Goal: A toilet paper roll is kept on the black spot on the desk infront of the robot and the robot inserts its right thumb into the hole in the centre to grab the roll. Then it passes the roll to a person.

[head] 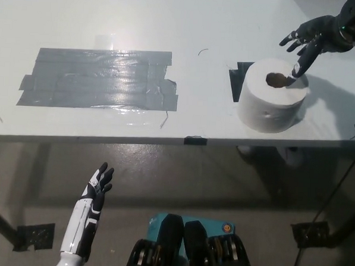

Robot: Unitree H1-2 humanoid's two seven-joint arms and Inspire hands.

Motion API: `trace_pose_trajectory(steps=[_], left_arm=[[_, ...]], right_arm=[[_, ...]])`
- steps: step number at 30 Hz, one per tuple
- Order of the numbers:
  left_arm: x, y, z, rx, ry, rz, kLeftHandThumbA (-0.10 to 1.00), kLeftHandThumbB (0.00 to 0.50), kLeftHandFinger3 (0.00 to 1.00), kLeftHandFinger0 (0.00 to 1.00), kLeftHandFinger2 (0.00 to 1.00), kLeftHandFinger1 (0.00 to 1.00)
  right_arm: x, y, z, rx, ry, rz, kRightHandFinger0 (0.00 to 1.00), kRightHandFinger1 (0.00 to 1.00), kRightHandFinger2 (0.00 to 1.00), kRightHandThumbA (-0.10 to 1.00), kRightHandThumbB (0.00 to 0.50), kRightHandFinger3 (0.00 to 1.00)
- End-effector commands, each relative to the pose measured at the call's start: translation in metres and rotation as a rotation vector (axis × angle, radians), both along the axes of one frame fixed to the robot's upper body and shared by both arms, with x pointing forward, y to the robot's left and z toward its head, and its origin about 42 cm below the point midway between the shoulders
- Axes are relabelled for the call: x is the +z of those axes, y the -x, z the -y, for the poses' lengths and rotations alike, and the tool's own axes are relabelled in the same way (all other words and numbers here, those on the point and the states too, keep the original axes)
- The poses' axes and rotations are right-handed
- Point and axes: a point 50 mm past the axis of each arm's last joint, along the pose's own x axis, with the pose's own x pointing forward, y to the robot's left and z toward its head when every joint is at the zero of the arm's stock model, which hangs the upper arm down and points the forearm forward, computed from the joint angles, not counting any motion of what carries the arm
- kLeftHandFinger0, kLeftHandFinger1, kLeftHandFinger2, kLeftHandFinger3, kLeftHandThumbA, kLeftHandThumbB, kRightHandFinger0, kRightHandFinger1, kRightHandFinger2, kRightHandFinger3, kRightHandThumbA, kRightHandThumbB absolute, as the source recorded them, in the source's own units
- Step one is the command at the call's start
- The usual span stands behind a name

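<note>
A white toilet paper roll (pixel 272 96) stands on end on the white desk (pixel 195 26), partly covering a black tape spot (pixel 238 78) at its left. Its dark centre hole faces up. My black right hand (pixel 310 40) hovers open just above and behind the roll's right rim, fingers spread, with one fingertip reaching down to the edge of the hole. My white left hand (pixel 97 191) rests open below the desk's front edge at the lower left, away from the roll.
A wide patch of grey tape (pixel 100 78) lies on the desk's left half. The desk's front edge (pixel 165 141) runs across the picture, with floor and desk legs beneath.
</note>
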Motion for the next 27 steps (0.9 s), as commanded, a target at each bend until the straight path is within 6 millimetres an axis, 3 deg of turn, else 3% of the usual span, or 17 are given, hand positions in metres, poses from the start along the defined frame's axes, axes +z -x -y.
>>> trace_pose_trajectory(steps=[1,4,8,13,18,21,25,27], left_arm=[[0.012,-0.002,-0.001,0.005,-0.006,0.064,1.00,0.186,1.00,1.00,1.00,1.00],[0.013,-0.002,-0.001,0.004,-0.003,0.068,1.00,0.175,1.00,1.00,1.00,1.00],[0.014,-0.003,-0.001,0.006,-0.004,0.065,1.00,0.192,1.00,1.00,1.00,1.00],[0.013,-0.003,-0.001,0.002,0.005,0.064,1.00,0.192,1.00,1.00,1.00,1.00],[0.013,-0.003,0.000,0.002,0.003,0.067,1.00,0.191,1.00,1.00,1.00,1.00],[0.014,-0.005,0.000,0.000,-0.001,0.068,1.00,0.191,1.00,1.00,1.00,1.00],[0.014,-0.005,0.000,-0.001,-0.002,0.064,1.00,0.206,1.00,1.00,1.00,1.00],[0.014,-0.004,0.000,-0.003,-0.001,0.069,1.00,0.188,1.00,1.00,1.00,1.00]], right_arm=[[0.048,-0.002,-0.010,0.083,0.026,0.059,1.00,1.00,1.00,0.99,0.373,1.00],[0.042,-0.003,-0.009,0.058,0.010,0.057,1.00,1.00,1.00,0.95,0.393,1.00],[0.037,-0.003,-0.008,0.106,0.030,0.063,1.00,1.00,1.00,1.00,0.372,1.00],[0.039,-0.004,-0.009,0.060,0.005,0.081,1.00,1.00,1.00,1.00,0.391,1.00],[0.046,-0.005,-0.010,0.058,0.015,0.129,1.00,1.00,1.00,1.00,0.428,1.00],[0.054,-0.005,-0.010,0.034,0.004,0.154,1.00,1.00,1.00,1.00,0.497,1.00],[0.059,-0.006,-0.013,0.043,0.014,0.179,1.00,1.00,1.00,1.00,0.493,1.00],[0.059,-0.006,-0.013,0.028,0.005,0.195,1.00,1.00,1.00,1.00,0.485,1.00]])
